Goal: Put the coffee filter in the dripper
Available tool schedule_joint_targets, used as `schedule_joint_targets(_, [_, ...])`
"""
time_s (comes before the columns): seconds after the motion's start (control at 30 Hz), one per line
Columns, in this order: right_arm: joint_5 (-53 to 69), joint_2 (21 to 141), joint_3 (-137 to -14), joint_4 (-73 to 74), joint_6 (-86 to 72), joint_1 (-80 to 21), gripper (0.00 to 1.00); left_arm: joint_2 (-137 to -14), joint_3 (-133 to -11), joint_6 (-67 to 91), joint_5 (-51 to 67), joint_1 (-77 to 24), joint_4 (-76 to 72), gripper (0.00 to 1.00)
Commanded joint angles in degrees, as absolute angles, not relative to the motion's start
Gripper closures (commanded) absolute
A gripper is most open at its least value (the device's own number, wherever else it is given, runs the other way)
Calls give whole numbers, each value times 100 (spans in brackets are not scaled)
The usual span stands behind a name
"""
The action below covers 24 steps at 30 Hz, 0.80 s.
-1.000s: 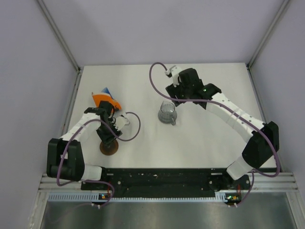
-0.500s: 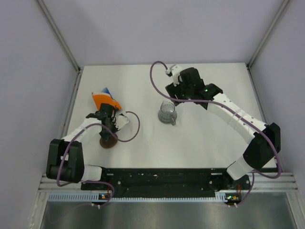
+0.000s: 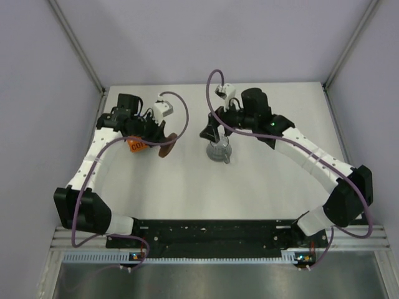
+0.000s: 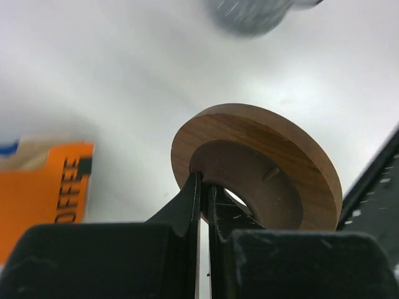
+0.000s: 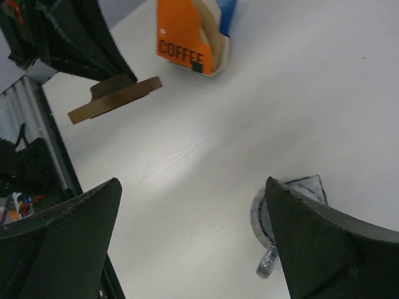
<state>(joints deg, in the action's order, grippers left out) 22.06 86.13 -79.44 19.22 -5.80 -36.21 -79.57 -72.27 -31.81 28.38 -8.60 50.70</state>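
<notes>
The left end effector (image 4: 201, 182) is closed tight on the dripper (image 4: 262, 168). In the left wrist view its two fingers (image 4: 187, 208) pinch the wall beside the centre hole, and their own bulk hides the lower part of the dripper. In the top view the dripper sits upper left of centre, held tilted on edge, just right of the orange pack (image 3: 137, 145). The pack's print is cut to "OFFEE" at the left wrist frame's lower left.

The right end effector (image 5: 192, 184) is spread wide and holds nothing. It hangs over the clear grey cup (image 5: 293, 205), and one finger covers much of the cup at the frame's lower right. In the left wrist view the cup is only a blur at the top edge.

A pale tan sheet (image 5: 209, 28) shows in the pack's open top. Whether it is the coffee filter cannot be told.

The white surface (image 3: 268, 187) carries the cup and the pack.
</notes>
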Motion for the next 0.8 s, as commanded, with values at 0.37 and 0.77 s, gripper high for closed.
schedule_joint_targets(0.37, [5949,7945,-7883,781,1335,-4087,23,-7989,-9237,-3726,6873,-1432,7505,100])
schedule_joint_targets(0.77, [5846,8270,-8209,1432,1600,-4368,58,-8007,-9325,-3630,6961,-1626,7401,100])
